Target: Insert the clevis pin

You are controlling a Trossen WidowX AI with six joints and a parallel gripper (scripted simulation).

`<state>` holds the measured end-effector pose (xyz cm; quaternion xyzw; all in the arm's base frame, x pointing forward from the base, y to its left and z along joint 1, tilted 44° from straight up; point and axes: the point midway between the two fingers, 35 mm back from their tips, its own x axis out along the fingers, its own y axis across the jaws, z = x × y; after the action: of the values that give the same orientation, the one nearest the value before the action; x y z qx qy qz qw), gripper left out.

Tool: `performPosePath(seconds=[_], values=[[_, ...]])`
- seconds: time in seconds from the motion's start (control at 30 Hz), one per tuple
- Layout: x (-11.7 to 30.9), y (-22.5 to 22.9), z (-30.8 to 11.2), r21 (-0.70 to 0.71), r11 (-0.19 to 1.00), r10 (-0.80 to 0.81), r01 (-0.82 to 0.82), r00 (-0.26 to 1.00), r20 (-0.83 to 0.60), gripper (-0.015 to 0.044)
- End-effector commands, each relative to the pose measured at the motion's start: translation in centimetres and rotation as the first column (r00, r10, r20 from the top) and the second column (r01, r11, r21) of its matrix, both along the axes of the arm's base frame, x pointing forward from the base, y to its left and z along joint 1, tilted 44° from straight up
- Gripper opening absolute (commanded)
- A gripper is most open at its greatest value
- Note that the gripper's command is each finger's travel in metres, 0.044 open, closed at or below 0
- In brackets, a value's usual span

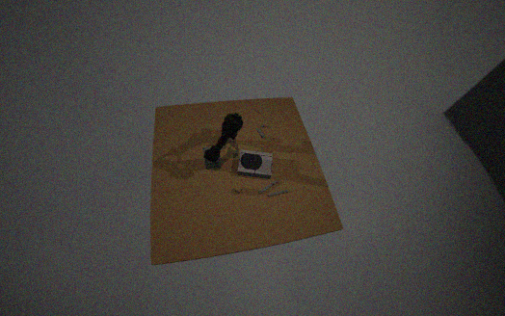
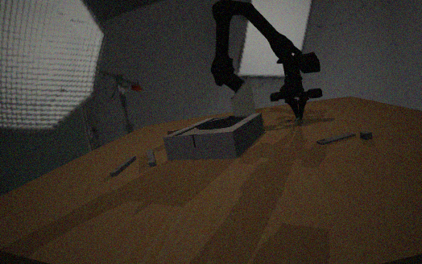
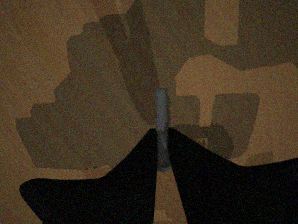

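Note:
My gripper (image 2: 298, 116) (image 3: 161, 133) is shut on the grey steel clevis pin (image 2: 298, 120) (image 3: 161, 107), whose end shows below the fingertips, a little above the table. In the wrist view the pin runs lengthwise between the fingertips and sticks out past them. Its head cannot be made out. The steel tray (image 1: 255, 175) (image 2: 201, 147) stands on the table, to the left of the gripper in the exterior view. The dark disc (image 1: 251, 161) (image 2: 221, 123) lies inside the tray's rim, towards one side. The disc's hole and the tray's pin hole cannot be made out.
Thin grey bars (image 1: 278, 194) (image 2: 123, 166) lie beside the tray, with a short grey piece (image 2: 151, 158) close by. On the tray's other side lie another bar (image 2: 336, 139) and a small block (image 2: 366, 135). The arm's pale base (image 2: 244, 101) stands behind the tray.

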<state>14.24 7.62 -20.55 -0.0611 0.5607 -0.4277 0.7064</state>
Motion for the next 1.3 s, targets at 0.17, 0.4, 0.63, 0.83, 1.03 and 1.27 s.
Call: performPosePath(seconds=[0.17,0.4,0.63,0.83,1.03,1.27], values=[[-0.1,-0.7,-0.5,-0.008,1.0,0.004,-0.004,1.0,-0.006,0.0],[-0.1,-0.7,-0.5,-0.008,1.0,0.004,-0.004,1.0,-0.006,0.0],[-0.1,-0.6,-0.4,-0.005,1.0,-0.001,0.001,1.0,-0.005,0.016],[-0.1,-0.3,-0.2,-0.007,1.0,0.004,-0.004,1.0,-0.006,0.016],[-0.1,0.4,0.6,-0.007,1.0,0.004,-0.004,1.0,-0.006,0.016],[-0.1,1.2,1.4,-0.007,1.0,0.004,-0.004,1.0,-0.006,0.016]])
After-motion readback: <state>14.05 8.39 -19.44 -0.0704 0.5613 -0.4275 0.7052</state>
